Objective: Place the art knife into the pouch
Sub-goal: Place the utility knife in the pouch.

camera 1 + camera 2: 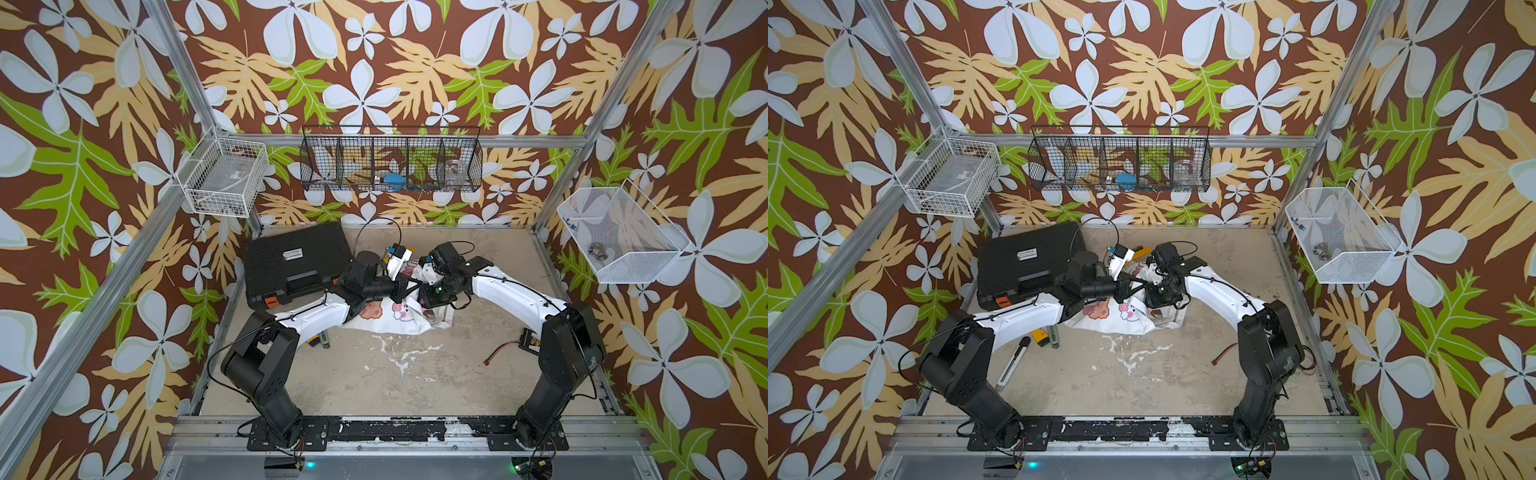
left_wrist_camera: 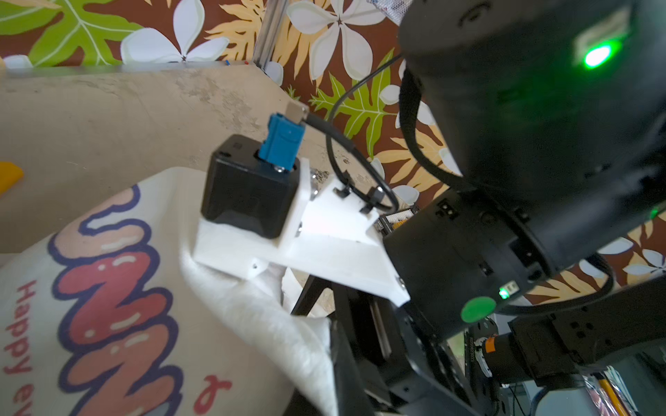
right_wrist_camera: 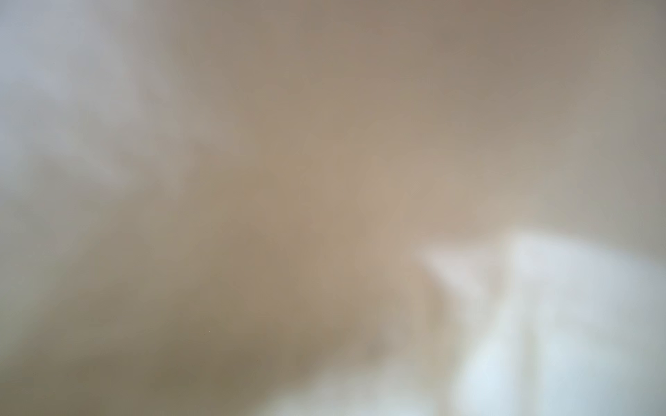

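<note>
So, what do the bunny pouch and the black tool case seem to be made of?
The pouch: soft white woven cloth, perhaps cotton canvas, matte; it crumples, and its rim looks fuzzy in the left wrist view. The black tool case: hard moulded plastic, it seems, matte with a ribbed lid and an orange latch.

Soft cloth pouch (image 2: 230, 317), matt plastic case (image 1: 282, 274)

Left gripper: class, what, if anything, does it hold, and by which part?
The left gripper is shut on the pouch, apparently pinching the white cloth edge at its open mouth.
</note>
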You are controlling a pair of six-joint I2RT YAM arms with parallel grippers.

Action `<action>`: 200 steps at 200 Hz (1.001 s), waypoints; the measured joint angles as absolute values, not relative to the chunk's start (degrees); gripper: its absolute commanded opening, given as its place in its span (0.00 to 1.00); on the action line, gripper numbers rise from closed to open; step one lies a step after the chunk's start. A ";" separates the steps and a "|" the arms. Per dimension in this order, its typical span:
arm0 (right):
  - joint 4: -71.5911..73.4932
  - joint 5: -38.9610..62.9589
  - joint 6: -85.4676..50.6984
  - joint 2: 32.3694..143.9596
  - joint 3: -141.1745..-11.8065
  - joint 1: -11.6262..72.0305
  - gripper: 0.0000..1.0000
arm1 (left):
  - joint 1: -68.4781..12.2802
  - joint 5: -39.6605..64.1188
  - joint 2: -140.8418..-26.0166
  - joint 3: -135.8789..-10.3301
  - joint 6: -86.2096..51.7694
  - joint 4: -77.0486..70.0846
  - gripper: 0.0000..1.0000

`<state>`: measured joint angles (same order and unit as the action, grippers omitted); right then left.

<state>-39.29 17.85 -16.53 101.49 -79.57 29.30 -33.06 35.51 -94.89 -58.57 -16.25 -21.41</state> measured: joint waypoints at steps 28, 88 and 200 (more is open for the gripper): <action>-36.23 17.04 -16.60 100.33 -78.81 28.10 0.78 | -32.67 34.11 -93.95 -58.74 -16.25 -21.87 0.00; -27.29 9.80 -17.72 83.20 -68.58 27.38 0.99 | -32.10 37.95 -94.43 -59.27 -16.25 -21.12 0.00; -15.51 18.59 -27.05 66.72 -45.89 24.88 0.92 | -30.52 41.54 -100.40 -59.20 -19.35 -21.56 0.00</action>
